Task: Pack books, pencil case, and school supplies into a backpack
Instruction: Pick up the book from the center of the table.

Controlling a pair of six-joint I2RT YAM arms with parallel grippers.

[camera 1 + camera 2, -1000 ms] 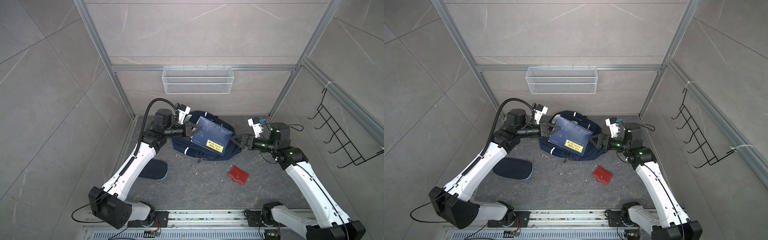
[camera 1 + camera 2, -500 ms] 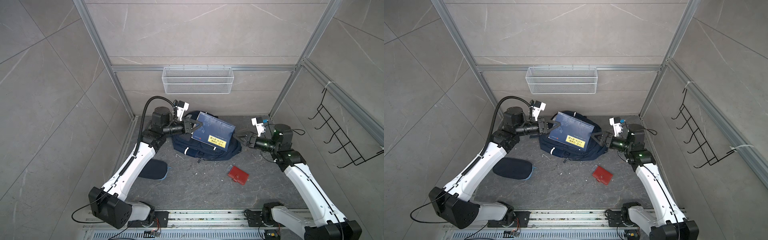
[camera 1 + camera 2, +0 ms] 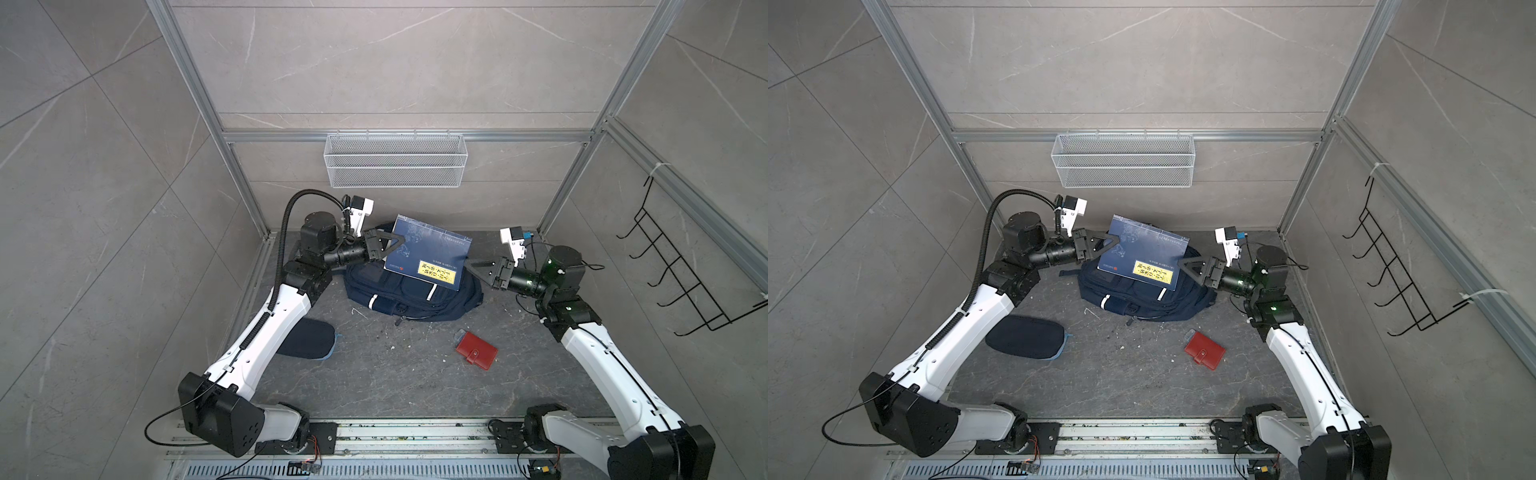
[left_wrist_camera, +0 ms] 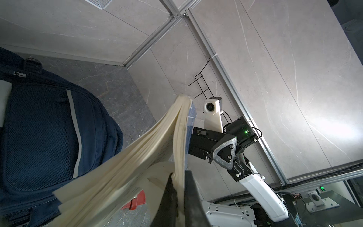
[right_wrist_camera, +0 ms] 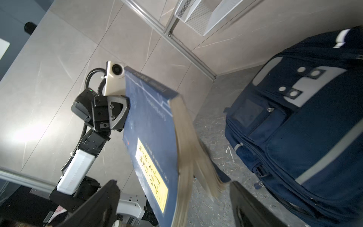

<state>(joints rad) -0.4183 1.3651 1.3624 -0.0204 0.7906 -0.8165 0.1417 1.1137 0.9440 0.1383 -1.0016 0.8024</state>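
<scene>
step: navy book (image 3: 432, 255) held over backpack (image 3: 415, 301) | left gripper (image 3: 398, 246) clamps it | right gripper (image 3: 468, 264) agape | next: probably open the compartment, insert

My left pincer (image 3: 394, 246) is clamped on the left edge of the navy book (image 3: 424, 251) and holds it tilted in the air above the backpack (image 3: 409, 300), yellow label facing up. My right pincer (image 3: 473, 266) stands spread at the book's right edge; I can't tell whether it touches. The backpack lies flat at the back of the tabletop (image 3: 374, 382). The pencil case (image 3: 311, 340) lies partly under my left arm, well apart from the backpack. The red case (image 3: 476, 351) lies closed in front of the backpack, nearer my right arm.
</scene>
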